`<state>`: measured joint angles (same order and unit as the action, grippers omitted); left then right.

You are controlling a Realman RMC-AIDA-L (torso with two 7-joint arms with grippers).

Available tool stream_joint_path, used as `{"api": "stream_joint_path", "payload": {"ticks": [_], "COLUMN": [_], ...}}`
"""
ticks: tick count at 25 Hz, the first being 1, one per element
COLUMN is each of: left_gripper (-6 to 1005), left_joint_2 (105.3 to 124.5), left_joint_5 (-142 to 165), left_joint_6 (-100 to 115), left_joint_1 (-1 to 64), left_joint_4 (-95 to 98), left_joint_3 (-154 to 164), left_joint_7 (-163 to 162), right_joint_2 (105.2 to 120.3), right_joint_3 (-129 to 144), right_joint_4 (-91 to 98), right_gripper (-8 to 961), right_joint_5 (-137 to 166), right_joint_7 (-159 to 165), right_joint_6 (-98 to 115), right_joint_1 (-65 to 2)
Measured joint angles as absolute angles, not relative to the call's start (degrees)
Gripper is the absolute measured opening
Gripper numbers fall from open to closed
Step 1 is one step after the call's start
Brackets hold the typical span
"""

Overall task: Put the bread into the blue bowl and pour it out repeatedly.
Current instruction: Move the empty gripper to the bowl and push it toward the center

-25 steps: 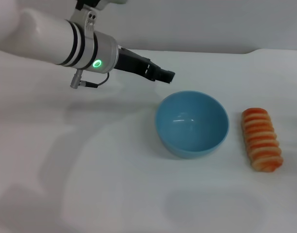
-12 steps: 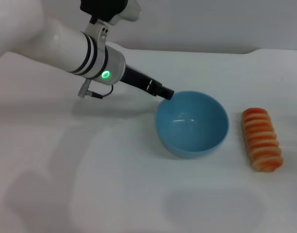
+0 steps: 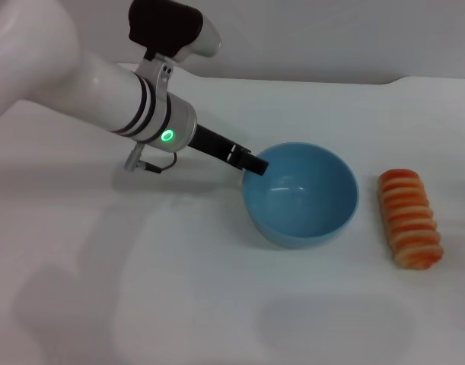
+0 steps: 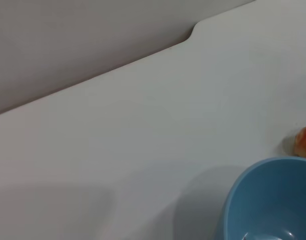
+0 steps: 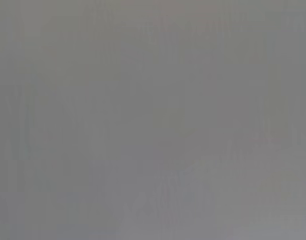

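Light-blue bowl, orange-striped bread

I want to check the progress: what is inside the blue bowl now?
The blue bowl holds nothing: only its glossy inside shows. The bread lies on the table beside it. The left gripper is at the rim, covering a small part of it.

One blue bowl; one bread; one arm
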<state>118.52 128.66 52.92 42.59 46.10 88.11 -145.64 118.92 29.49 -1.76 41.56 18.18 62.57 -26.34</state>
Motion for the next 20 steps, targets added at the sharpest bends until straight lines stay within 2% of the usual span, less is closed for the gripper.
{"api": "stream_joint_path", "payload": {"ticks": [20], "left_gripper": [786], "left_joint_2": [118.49], "left_joint_5": [121.4], "left_joint_6": [44.8], "left_joint_1": [46.1], "left_joint_4": [35.6], "left_joint_3": [94.6], "left_joint_7": [-145.6], "right_joint_2": [118.95], "right_joint_3": [29.4], "right_joint_4": [-1.8], "right_gripper": [617], "right_joint_5": [41.3], "right_joint_7": [18.2], "right_joint_6": [62.5], "right_joint_1": [-26.5]}}
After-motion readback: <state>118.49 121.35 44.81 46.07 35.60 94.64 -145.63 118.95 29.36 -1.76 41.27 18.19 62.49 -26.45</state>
